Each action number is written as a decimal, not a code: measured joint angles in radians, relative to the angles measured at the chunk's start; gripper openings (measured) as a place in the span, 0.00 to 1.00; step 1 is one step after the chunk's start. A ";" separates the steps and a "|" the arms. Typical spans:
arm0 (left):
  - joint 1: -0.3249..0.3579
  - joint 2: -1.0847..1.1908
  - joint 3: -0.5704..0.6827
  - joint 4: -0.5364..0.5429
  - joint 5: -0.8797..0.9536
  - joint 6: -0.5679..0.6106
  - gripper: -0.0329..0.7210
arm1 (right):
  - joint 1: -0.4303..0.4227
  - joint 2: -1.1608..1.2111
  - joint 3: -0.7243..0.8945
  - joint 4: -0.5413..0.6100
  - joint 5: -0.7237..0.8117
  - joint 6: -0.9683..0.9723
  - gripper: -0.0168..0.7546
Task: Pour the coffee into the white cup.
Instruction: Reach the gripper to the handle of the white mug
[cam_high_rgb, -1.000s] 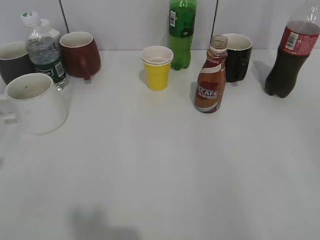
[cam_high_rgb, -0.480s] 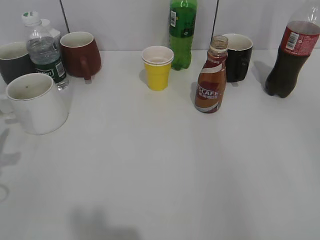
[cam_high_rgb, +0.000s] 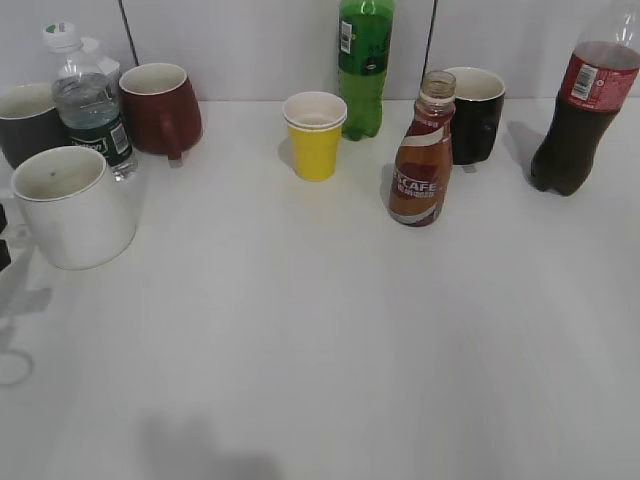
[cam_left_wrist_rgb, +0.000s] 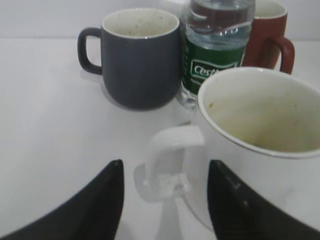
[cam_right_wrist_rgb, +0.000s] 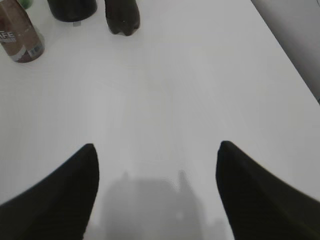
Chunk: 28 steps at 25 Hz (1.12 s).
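The coffee bottle (cam_high_rgb: 422, 158), brown with a red-and-white label and an open mouth, stands upright at centre right; it also shows at the top left of the right wrist view (cam_right_wrist_rgb: 20, 36). The white cup (cam_high_rgb: 72, 207) stands at the left, empty. In the left wrist view the white cup (cam_left_wrist_rgb: 260, 145) is close, with its handle (cam_left_wrist_rgb: 172, 155) just beyond my open left gripper (cam_left_wrist_rgb: 165, 170), whose fingers sit either side of the handle without touching it. My right gripper (cam_right_wrist_rgb: 156, 150) is open and empty over bare table, out of the exterior view.
A grey mug (cam_high_rgb: 25, 120), a water bottle (cam_high_rgb: 90, 105) and a dark red mug (cam_high_rgb: 162, 108) crowd behind the white cup. A yellow paper cup (cam_high_rgb: 315, 135), green soda bottle (cam_high_rgb: 363, 65), black mug (cam_high_rgb: 475, 112) and cola bottle (cam_high_rgb: 580, 110) line the back.
A dark part of the left arm has come into the exterior view at the left edge beside the white cup, and its shadow has grown. The cups and bottles have not moved.
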 joint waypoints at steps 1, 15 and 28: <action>0.000 0.021 0.000 0.000 -0.035 0.000 0.60 | 0.000 0.000 0.000 0.000 0.000 0.000 0.76; 0.022 0.154 -0.002 -0.046 -0.142 0.000 0.63 | 0.000 0.000 0.000 0.000 0.000 0.000 0.76; 0.041 0.251 -0.081 0.006 -0.196 -0.008 0.63 | 0.000 0.000 0.000 0.000 0.000 0.000 0.76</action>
